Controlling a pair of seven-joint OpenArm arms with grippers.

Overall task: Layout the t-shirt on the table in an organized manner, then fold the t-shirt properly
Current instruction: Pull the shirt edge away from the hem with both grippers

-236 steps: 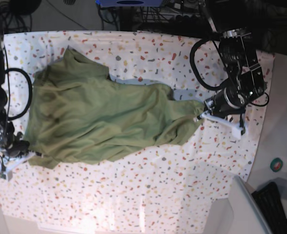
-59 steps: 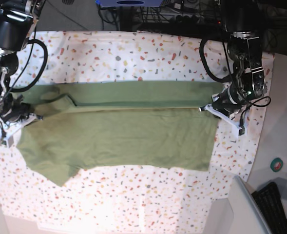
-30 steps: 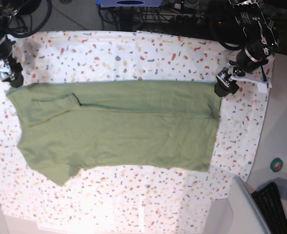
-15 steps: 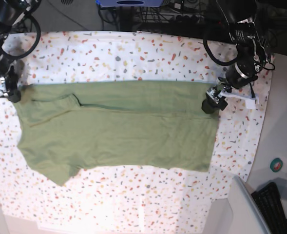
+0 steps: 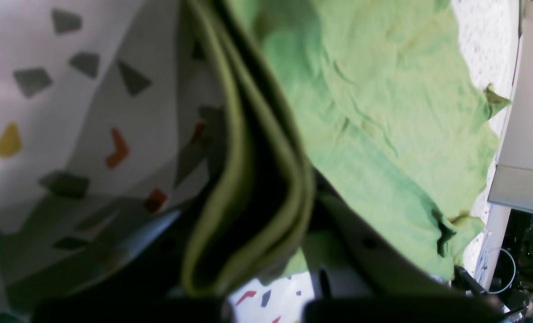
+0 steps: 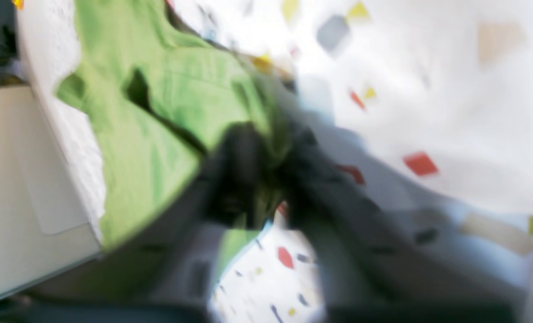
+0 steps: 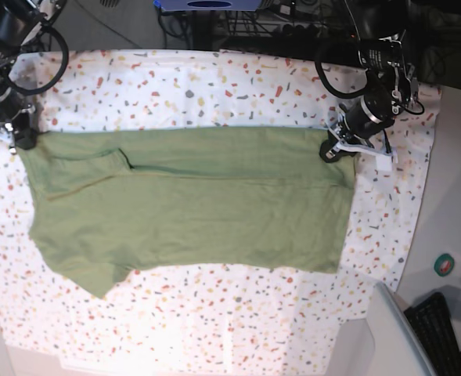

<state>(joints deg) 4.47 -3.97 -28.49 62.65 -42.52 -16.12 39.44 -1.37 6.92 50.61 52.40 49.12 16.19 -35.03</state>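
Observation:
The olive-green t-shirt (image 7: 191, 204) lies spread flat on the speckled table (image 7: 214, 78), its far strip doubled over toward the middle. My left gripper (image 7: 329, 150) sits on the shirt's far right corner. In the left wrist view it (image 5: 253, 251) is shut on a doubled fold of the t-shirt (image 5: 383, 112). My right gripper (image 7: 23, 141) is at the far left corner by the sleeve. The blurred right wrist view shows its dark fingers (image 6: 244, 175) closed with green t-shirt (image 6: 159, 112) cloth between them.
A grey-white bin (image 7: 387, 337) stands at the near right corner, with a keyboard (image 7: 441, 329) and a small teal disc (image 7: 444, 265) beside it. Cables and dark equipment (image 7: 238, 19) line the far edge. The tablecloth ends just right of the left gripper.
Both grippers came in from beyond the far corners, dropped onto the shirt's far edge and shut on the cloth. The shirt itself has gone from bunched up to spread flat.

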